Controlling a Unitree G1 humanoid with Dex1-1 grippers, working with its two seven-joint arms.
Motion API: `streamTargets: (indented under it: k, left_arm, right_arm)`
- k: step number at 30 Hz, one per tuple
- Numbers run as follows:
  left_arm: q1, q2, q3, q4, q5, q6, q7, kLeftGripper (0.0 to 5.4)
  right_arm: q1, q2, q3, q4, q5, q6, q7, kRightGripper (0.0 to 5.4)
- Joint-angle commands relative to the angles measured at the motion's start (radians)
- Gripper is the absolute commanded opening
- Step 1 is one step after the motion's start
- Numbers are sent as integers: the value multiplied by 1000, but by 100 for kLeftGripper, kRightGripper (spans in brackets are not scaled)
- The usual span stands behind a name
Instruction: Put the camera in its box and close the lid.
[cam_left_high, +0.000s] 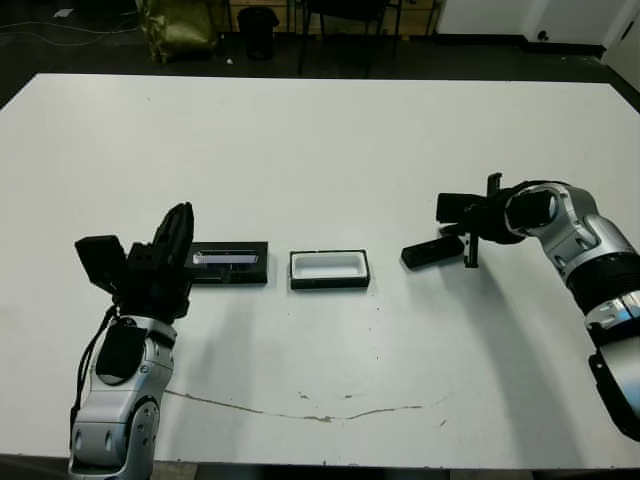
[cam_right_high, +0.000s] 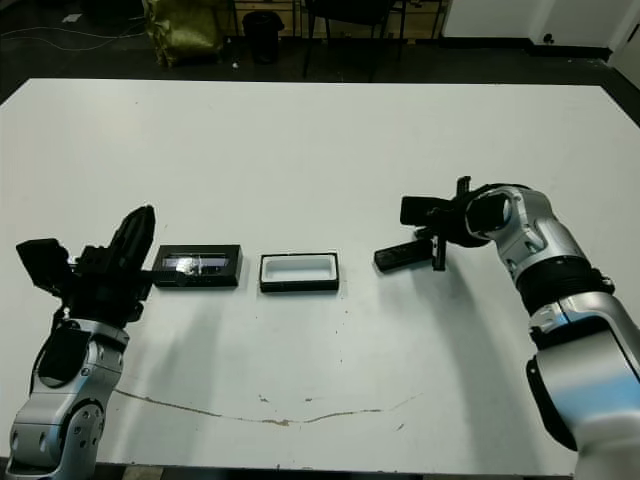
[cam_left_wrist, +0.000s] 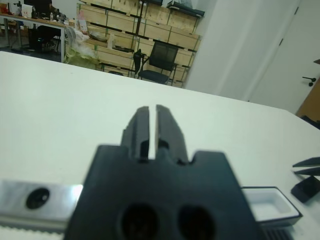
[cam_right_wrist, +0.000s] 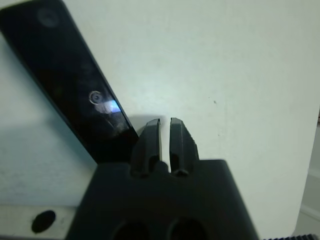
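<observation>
1. Right wrist view showed the right gripper (cam_right_wrist: 165, 131) with its fingers pressed nearly together and holding nothing, poised just beside one end of the camera (cam_right_wrist: 70, 80), which lay flat on the table (cam_left_high: 320, 140) to the right of the box (cam_left_high: 329, 270).
2. Unless those fingers spread first, they would likely shove or spin the slim bar rather than straddle it.
3. A skewed pickup could leave the camera jammed on the box's rim.
4. The left gripper (cam_left_wrist: 149, 131), fingers likewise almost together and empty, hung near the lid (cam_left_high: 232, 263), which lay just left of the box.
5. Nothing stood between camera and box; chairs and shelving sat well beyond the table.
</observation>
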Motion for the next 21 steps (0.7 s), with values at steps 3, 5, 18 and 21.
streamTargets:
  k: [3, 5, 18, 21]
  left_arm:
    - [19, 6, 8, 12, 3, 1, -5, 4]
    - [19, 7, 11, 14, -2, 0, -11, 4]
    - [18, 2, 10, 18, 2, -2, -6, 4]
    - [19, 4, 12, 21, 0, -14, -13, 4]
  right_arm:
    - [70, -41, -3, -95, 10, 27, 53, 0]
    - [87, -50, -2, -120, 9, 38, 61, 0]
    - [174, -64, -50, -188, 111, 100, 136, 0]
    - [184, -82, -41, -224, 109, 95, 150, 0]
